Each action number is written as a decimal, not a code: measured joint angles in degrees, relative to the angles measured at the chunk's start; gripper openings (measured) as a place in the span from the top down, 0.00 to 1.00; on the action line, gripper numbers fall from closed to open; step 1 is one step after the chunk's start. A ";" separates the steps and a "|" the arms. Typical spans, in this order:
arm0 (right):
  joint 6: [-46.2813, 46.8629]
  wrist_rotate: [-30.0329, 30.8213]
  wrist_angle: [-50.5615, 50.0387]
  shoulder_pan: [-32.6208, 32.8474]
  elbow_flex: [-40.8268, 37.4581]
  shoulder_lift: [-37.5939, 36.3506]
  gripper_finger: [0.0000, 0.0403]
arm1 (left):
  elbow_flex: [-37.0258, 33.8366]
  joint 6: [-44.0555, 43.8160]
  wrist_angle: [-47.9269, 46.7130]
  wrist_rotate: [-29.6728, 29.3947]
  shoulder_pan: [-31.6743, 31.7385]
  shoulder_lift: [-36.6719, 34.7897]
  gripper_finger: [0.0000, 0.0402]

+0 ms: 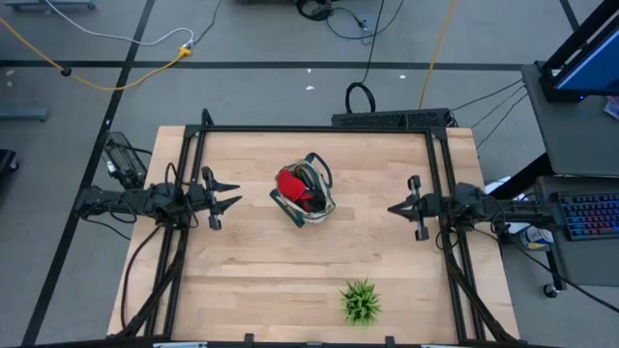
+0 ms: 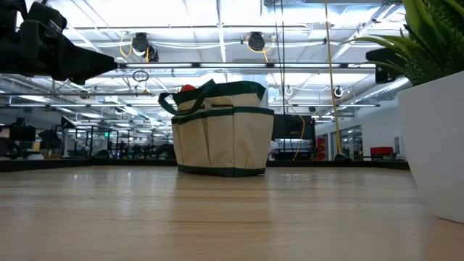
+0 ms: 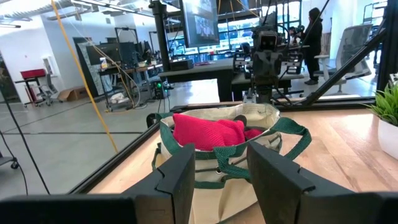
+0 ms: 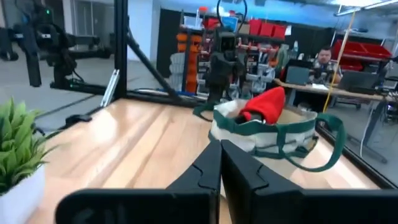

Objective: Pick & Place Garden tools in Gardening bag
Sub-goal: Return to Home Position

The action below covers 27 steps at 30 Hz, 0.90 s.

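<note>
Ahead of left end effector (image 1: 236, 192), apart: gardening bag (image 1: 319, 215) (glove (image 1: 293, 186) atop)

Looks like an open robotics lab: framed wooden bench (image 1: 290, 280), cables (image 1: 438, 48) trailing over taped grey floor (image 1: 271, 39), lit keyboard (image 1: 588, 215) alongside, shelves of red bins (image 4: 267, 28), a person (image 4: 323, 59) at a desk.

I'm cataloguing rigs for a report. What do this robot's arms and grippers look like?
The left arm and right arm are slim, jointed and near-black. The left gripper and right gripper each have two flat, angular black fingers with notched edges. A black cable trails from the left arm. No markings show.
</note>
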 joint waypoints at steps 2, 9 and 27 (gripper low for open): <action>0.36 0.03 0.03 0.00 0.00 -0.53 0.99 | 0.00 0.00 0.02 0.02 -0.02 0.00 0.62; 1.69 0.36 -3.50 0.00 0.00 -3.01 0.99 | 0.00 0.00 0.02 0.01 -0.01 -0.01 0.62; 3.91 0.14 -3.92 0.00 0.00 -2.96 0.99 | 0.00 0.00 0.02 0.00 0.00 -0.01 0.62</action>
